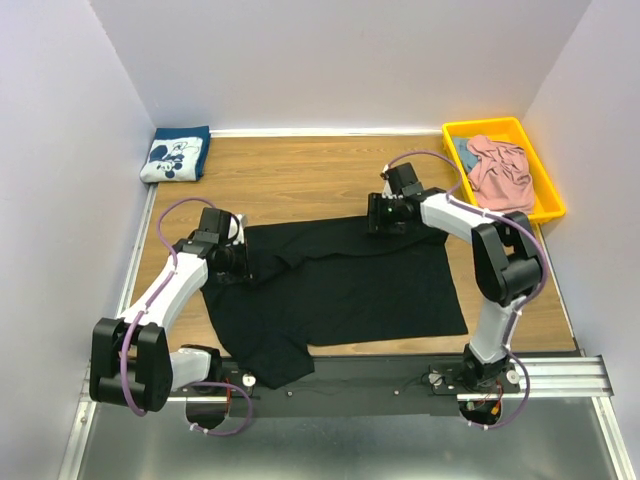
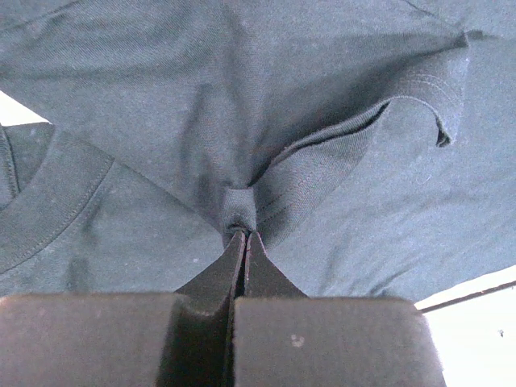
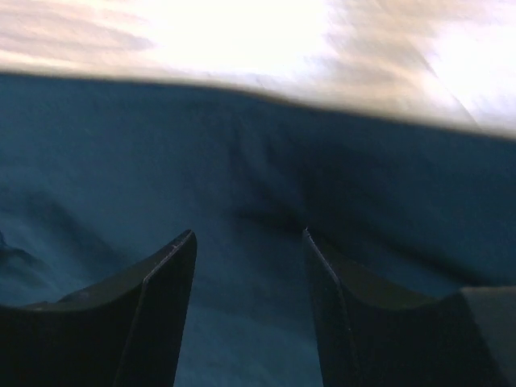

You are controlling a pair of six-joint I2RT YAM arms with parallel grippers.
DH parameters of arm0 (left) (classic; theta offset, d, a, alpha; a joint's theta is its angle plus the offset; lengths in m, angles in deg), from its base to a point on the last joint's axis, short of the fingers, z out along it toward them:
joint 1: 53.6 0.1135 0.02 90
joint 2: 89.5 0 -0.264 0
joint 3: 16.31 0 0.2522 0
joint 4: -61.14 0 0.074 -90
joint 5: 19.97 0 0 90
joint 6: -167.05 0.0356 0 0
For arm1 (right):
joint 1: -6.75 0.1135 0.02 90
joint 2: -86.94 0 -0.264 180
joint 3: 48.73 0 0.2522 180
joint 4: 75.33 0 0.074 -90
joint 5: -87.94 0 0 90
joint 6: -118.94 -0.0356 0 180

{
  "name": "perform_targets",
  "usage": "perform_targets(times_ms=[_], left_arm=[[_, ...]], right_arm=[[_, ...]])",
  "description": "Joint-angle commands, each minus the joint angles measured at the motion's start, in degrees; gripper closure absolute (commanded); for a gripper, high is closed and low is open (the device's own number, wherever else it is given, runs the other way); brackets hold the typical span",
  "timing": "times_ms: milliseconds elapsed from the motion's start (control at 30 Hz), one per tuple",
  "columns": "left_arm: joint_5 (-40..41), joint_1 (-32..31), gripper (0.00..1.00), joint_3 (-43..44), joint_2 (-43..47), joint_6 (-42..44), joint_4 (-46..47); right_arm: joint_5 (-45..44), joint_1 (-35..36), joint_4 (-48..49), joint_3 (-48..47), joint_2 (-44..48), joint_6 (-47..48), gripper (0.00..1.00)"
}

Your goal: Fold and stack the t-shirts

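From above, the black t-shirt [image 1: 350, 290] lies spread mid-desk [image 1: 300, 175]. The navy t-shirt [image 1: 175, 157] sits folded far left, and the pink t-shirt [image 1: 500, 170] lies in a yellow bin [image 1: 490, 124] far right.

Left wrist: the left pincer [image 2: 243, 235] is clamped on a pinch of black cloth.

Right wrist: the right pincer [image 3: 250, 235] stands parted over the shirt's far edge, gripping nothing.

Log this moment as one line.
left gripper shut on black t-shirt | right gripper open over its far edge | navy t-shirt folded, far-left | pink t-shirt in yellow bin
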Motion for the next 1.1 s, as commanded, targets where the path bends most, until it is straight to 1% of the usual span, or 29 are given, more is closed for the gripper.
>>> perform_targets(times_ms=[0, 200, 367, 567, 700, 733, 767, 800, 833, 867, 900, 1000, 1067], left_arm=[[1.49, -0.24, 0.99, 2.29, 1.12, 0.05, -2.18], [2.81, -0.33, 0.99, 4.23, 0.76, -0.13, -2.27], [3.61, -0.24, 1.0, 6.07, 0.41, -0.21, -2.36], [4.66, -0.24, 1.0, 7.66, -0.2, 0.31, -2.88], [5.1, -0.33, 1.0, 8.1, -0.12, 0.58, -3.24], [5.1, -0.33, 1.0, 8.1, -0.03, 0.75, -3.24], [5.01, -0.33, 1.0, 8.18, 0.06, 0.75, -3.32], [5.27, -0.33, 1.0, 8.36, 0.23, 0.75, -3.41], [5.45, -0.24, 1.0, 8.45, 0.32, 0.75, -3.41], [5.54, -0.32, 1.0, 8.54, 0.5, 0.84, -3.59], [5.89, -0.24, 1.0, 8.8, 0.76, 0.75, -3.68], [6.24, -0.32, 1.0, 9.06, 1.38, 0.75, -3.85], [6.42, -0.32, 1.0, 8.98, 2.08, 0.75, -4.03]], right_arm=[[-5.6, 0.05, -2.27, 3.75, 4.78, -1.46, 0.38], [-4.81, -0.04, -4.73, 10.43, 10.14, -4.8, 0.38], [-7.01, 0.05, -6.23, 15.61, 14.89, -6.56, 0.38], [-5.16, 0.05, -9.39, 18.17, 17.79, -7.35, 0.38], [-10.68, -0.13, -11.32, 17.12, 20.25, -7.26, 0.39], [-16.01, -0.57, -12.28, 15.72, 20.52, -7.87, 0.38], [-17.8, -1.18, -12.73, 15.19, 20.78, -8.58, 0.38], [-19.99, -3.45, -13.08, 14.57, 21.05, -10.32, 0.38], [-20.01, -4.95, -13.17, 14.22, 21.22, -10.34, 0.38], [-20.28, -6.62, -13.17, 13.52, 21.4, -12.52, 0.38], [-20.1, -9.85, -13.09, 12.64, 21.84, -14.36, 0.38], [-20.89, -13.39, -13.08, 10.18, 21.76, -15.7, 0.38], [-21.33, -14.28, -12.65, 7.38, 21.4, -15.7, 0.39]])
